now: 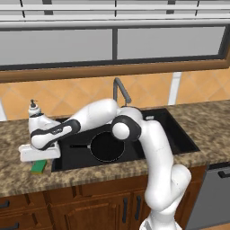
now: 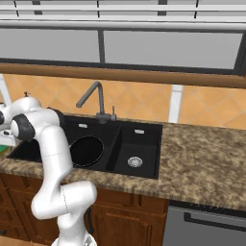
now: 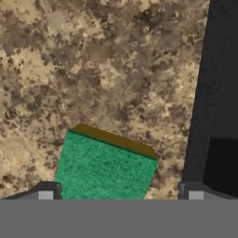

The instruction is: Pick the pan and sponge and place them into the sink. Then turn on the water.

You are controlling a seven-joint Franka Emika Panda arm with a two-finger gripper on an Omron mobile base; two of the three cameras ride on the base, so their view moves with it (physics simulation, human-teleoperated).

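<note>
From the left base view, the pan (image 1: 107,147) lies in the large basin of the sink (image 1: 179,134), handle toward the left, while the gripper (image 1: 40,157) hangs low over the granite counter (image 1: 18,175) just left of the sink, directly above the sponge (image 1: 39,166). The hand view adds that the fingers (image 3: 46,191) stand wide apart, straddling the green sponge (image 3: 106,168) without touching it. The right base view alone shows the small basin's metal drain (image 2: 135,162).
</note>
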